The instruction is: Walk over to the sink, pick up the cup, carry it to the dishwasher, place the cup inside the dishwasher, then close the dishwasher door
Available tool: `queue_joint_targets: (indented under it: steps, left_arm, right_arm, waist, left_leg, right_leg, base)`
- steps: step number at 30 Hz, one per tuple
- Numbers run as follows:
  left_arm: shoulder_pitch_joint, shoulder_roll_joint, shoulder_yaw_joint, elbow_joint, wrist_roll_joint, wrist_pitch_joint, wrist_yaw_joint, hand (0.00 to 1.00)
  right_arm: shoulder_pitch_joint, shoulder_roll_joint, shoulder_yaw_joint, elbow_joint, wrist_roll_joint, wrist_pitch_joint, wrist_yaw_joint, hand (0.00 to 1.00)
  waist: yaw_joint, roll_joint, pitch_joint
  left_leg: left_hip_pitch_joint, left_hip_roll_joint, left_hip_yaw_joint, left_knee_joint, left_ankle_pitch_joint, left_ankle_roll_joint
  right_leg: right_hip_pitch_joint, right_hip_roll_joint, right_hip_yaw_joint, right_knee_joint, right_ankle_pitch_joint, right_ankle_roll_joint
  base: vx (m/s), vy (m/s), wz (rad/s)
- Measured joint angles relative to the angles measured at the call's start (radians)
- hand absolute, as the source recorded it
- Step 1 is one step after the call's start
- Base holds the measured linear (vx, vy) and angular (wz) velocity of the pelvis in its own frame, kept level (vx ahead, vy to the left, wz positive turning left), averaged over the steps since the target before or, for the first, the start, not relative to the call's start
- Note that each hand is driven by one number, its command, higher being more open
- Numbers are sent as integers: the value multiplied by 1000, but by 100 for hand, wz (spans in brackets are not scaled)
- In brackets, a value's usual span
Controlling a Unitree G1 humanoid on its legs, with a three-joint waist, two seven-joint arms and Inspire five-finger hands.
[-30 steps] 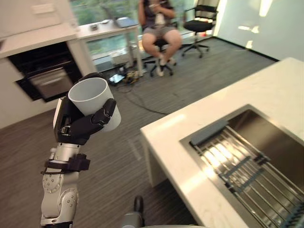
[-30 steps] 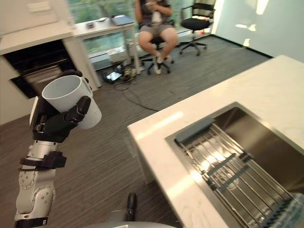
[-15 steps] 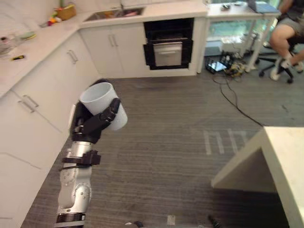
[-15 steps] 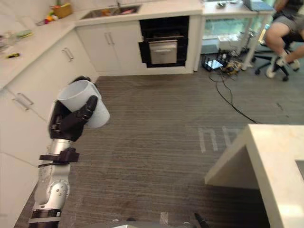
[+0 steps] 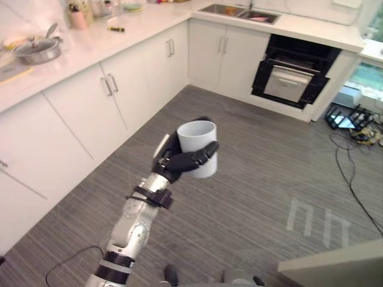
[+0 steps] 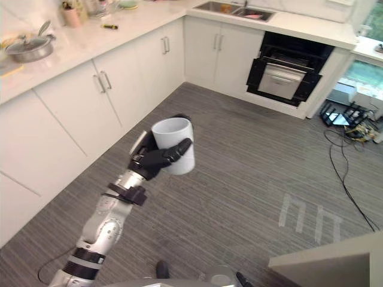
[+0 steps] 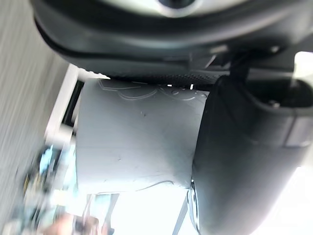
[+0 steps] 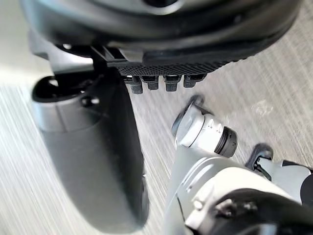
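**A:** The cup (image 5: 197,148), where is it at this moment?

**B:** It is in the left hand (image 5: 172,162), upright with the mouth up, above the grey floor (image 5: 251,179) in the middle of the scene. The dark fingers and the thumb are curled round its white wall. The left wrist view shows the thumb lying across that wall.

**A:** What differs from half a second ago?

**B:** The grip is the same as before. The whole view has turned to the left, so it is the camera that moved. The seated person and the desk at the far right have left the picture, and more of the long counter (image 5: 90,42) on the left has come in.

**A:** Is something hard to make out?

**B:** The right hand (image 8: 161,34) shows in its own wrist view above the floor. It is open. The pale worktop corner (image 5: 335,269) at the near right is cut off by the edge.

**A:** And around it?

**B:** Pale marks (image 5: 317,218) lie on the floor to the right. White cabinets (image 5: 119,89) run along the left, and a pot (image 5: 37,51) stands on the counter above them. Far off there is a sink (image 5: 239,11), and to its right a black appliance (image 5: 293,75) with a silver front inside. Cables (image 5: 353,125) lie at the far right. Between the cup and the appliance there is only bare floor.
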Motion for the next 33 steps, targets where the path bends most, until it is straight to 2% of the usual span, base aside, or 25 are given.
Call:
queue_joint_targets:
  steps: [2, 4, 5, 9, 12, 17, 19, 21, 23, 24, 25, 26, 29, 31, 32, 33]
  left_arm:
    - [11, 11, 7, 18, 8, -1, 16, 0]
    - [8, 30, 9, 23, 43, -1, 35, 0]
    - [7, 28, 9, 25, 74, -1, 37, 0]
    - [4, 46, 8, 58, 162, -5, 39, 0]
    - [4, 62, 8, 70, 195, -14, 47, 0]
    - [4, 64, 8, 72, 248, -102, 100, 0]
    - [0, 44, 11, 70, 272, -135, 150, 0]
    - [0, 1, 16, 69, 299, -165, 212, 0]
    - [0, -11, 19, 59, 327, -173, 243, 0]
    - [0, -27, 22, 54, 349, -188, 273, 0]
    - [1, -43, 22, 39, 381, -200, 313, 0]
    - [3, -52, 22, 29, 405, -210, 344, 0]
    - [0, -67, 21, -4, 482, -251, 411, 0]
    - [1, -83, 20, -20, 514, -270, 451, 0]
    - [36, -127, 87, 33, 529, -296, 552, 0]
    - [36, -127, 87, 34, 529, -296, 552, 0]
  right_arm:
    - [-44, -17, 45, -4, 28, 14, 12, 100]
    - [-76, -16, 87, -18, 53, 38, 33, 100]
    - [-86, -13, 106, -27, 74, 43, 35, 100]
    - [-109, -16, 129, -32, 137, 64, 36, 100]
    - [-110, -20, 153, -32, 159, 66, 33, 100]
    - [-112, -19, 161, -32, 199, 71, 28, 100]
    - [-106, -18, 160, -42, 221, 71, 25, 100]
    - [-74, -4, 157, -66, 237, 74, 15, 100]
    - [-58, 8, 157, -86, 239, 74, 6, 100]
    - [-40, 9, 157, -108, 239, 80, 1, 100]
    - [-24, 8, 161, -117, 236, 95, -1, 100]
    - [-17, 6, 161, -122, 234, 109, -2, 100]
    - [18, 17, 162, -134, 225, 134, -7, 100]
    - [42, 22, 158, -131, 206, 152, -11, 100]
    - [-6, -28, 191, -42, 95, 137, 12, 100]
    - [-6, -28, 191, -42, 95, 137, 12, 100]
  waist:
    - [17, 40, -8]
    - [16, 42, -10]
    - [13, 34, -8]
    - [-10, 24, -9]
    - [-11, 24, -9]
    - [-14, 28, -7]
    - [-17, 29, -8]
    - [-17, 28, -8]
    - [-14, 22, -9]
    - [-16, 21, -11]
    - [-8, 21, -13]
    - [-6, 21, -15]
    - [-14, 8, -29]
    - [-12, 8, -34]
    - [-9, 16, -122]
    - [-9, 16, -122]
  left_leg:
    - [2, 20, 29, 0, -9, -12]
    - [12, 34, 51, 0, -20, -26]
    - [24, 39, 66, 0, -31, -31]
    - [51, 51, 107, 4, -56, -53]
    - [64, 68, 134, 5, -64, -61]
    - [103, 103, 196, 5, -72, -73]
    - [110, 112, 229, 5, -81, -80]
    - [124, 109, 252, 0, -98, -68]
    - [130, 106, 268, 0, -99, -68]
    - [136, 107, 297, 1, -102, -75]
    - [139, 111, 326, 21, -97, -81]
    - [141, 127, 348, 25, -104, -78]
    - [160, 133, 370, 4, -104, -80]
    - [169, 134, 386, 2, -103, -85]
    - [175, 122, 355, -1, -121, -117]
    - [175, 121, 354, -1, -121, -117]
  right_leg:
    - [27, 19, 17, -79, 35, -3]
    - [58, 34, 34, -150, 74, 4]
    - [77, 39, 44, -175, 83, 5]
    - [95, 51, 63, -191, 89, 5]
    - [90, 71, 76, -191, 103, -1]
    - [83, 111, 109, -187, 143, -22]
    - [74, 119, 146, -187, 157, -20]
    - [60, 125, 161, -188, 172, -21]
    - [54, 122, 126, -197, 166, -27]
    - [46, 96, 44, -203, 137, -38]
    - [36, 77, -13, -205, 137, -39]
    - [36, 76, -30, -205, 140, -39]
    - [31, 74, -66, -205, 144, -32]
    - [30, 68, -86, -205, 162, -21]
    - [50, 52, -139, -240, 237, -28]
    - [50, 51, -139, -240, 237, -28]
  base:
    - [155, -38, -32]
    - [139, -22, -45]
    - [176, -39, -38]
    - [160, -39, -33]
    - [48, -44, -37]
    - [-46, -45, -46]
    - [-131, -38, -56]
    - [-185, -44, -62]
    - [-152, -47, -46]
    - [-117, -16, -66]
    - [-120, -22, -81]
    - [-65, -8, -75]
    - [2, -37, -41]
    - [52, -15, -20]
    - [16, -2, -5]
    - [0, 0, 0]
